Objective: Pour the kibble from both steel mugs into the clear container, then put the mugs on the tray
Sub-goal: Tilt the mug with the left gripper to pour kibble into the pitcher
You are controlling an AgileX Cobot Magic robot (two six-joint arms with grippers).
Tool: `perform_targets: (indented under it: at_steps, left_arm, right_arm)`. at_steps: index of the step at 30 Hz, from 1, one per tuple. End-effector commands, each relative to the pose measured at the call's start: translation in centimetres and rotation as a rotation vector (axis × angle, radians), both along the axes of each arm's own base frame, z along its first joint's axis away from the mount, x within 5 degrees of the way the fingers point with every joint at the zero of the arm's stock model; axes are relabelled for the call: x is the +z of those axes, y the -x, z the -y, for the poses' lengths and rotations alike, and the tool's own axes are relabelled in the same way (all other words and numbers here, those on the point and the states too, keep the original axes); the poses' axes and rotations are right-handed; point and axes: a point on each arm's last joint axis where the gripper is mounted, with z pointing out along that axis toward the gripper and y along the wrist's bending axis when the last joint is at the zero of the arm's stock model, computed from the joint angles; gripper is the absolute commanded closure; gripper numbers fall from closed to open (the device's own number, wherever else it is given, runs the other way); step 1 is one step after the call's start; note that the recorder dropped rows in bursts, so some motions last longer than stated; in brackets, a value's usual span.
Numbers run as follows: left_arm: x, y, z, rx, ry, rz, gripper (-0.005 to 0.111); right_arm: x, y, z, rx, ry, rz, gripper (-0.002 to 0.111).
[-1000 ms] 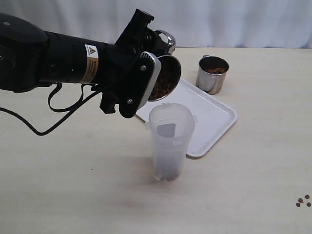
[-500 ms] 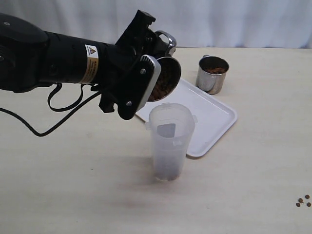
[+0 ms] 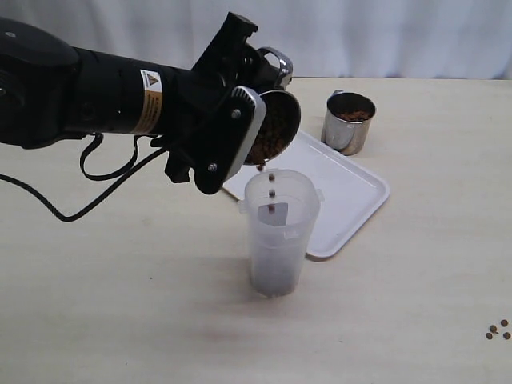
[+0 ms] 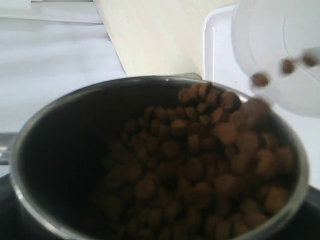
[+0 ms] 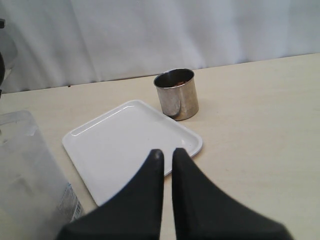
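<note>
My left gripper point(image 3: 258, 94) is shut on a steel mug point(image 3: 276, 128), held tilted with its mouth just above the clear container point(image 3: 280, 232). The left wrist view looks into this mug point(image 4: 60, 150); brown kibble point(image 4: 200, 165) is heaped against its lower lip and hides the fingers. A few pellets point(image 3: 272, 194) are falling into the container point(image 4: 280, 45), which has no layer of kibble at its bottom. The second steel mug point(image 3: 349, 122) stands upright with kibble in it, just beyond the white tray point(image 3: 344, 200). My right gripper point(image 5: 166, 155) is shut and empty on the near side of the tray.
Four loose pellets point(image 3: 496, 330) lie on the table at the front right. A black cable point(image 3: 88, 184) trails from the left arm across the table. A white curtain closes off the back edge. The right arm is outside the exterior view.
The held mug has tipped slightly further, and pellets have started dropping from its lip into the container. The right gripper, second mug and tray have not moved.
</note>
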Motion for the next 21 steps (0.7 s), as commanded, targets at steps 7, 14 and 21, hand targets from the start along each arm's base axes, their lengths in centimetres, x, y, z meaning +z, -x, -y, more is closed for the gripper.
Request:
perform_targets:
  at_steps: [7, 14, 21]
  left_arm:
    - [0.59, 0.16, 0.33, -0.022, 0.005, 0.022, 0.107]
    - [0.59, 0.13, 0.3, -0.03, -0.011, 0.038, 0.107]
    - [0.59, 0.13, 0.3, -0.033, -0.016, 0.042, 0.107]
  right_arm:
    - [-0.02, -0.05, 0.0, 0.001, 0.003, 0.01, 0.103]
    - [-0.02, -0.05, 0.0, 0.001, 0.003, 0.01, 0.103]
    - [-0.02, -0.05, 0.0, 0.001, 0.003, 0.01, 0.103]
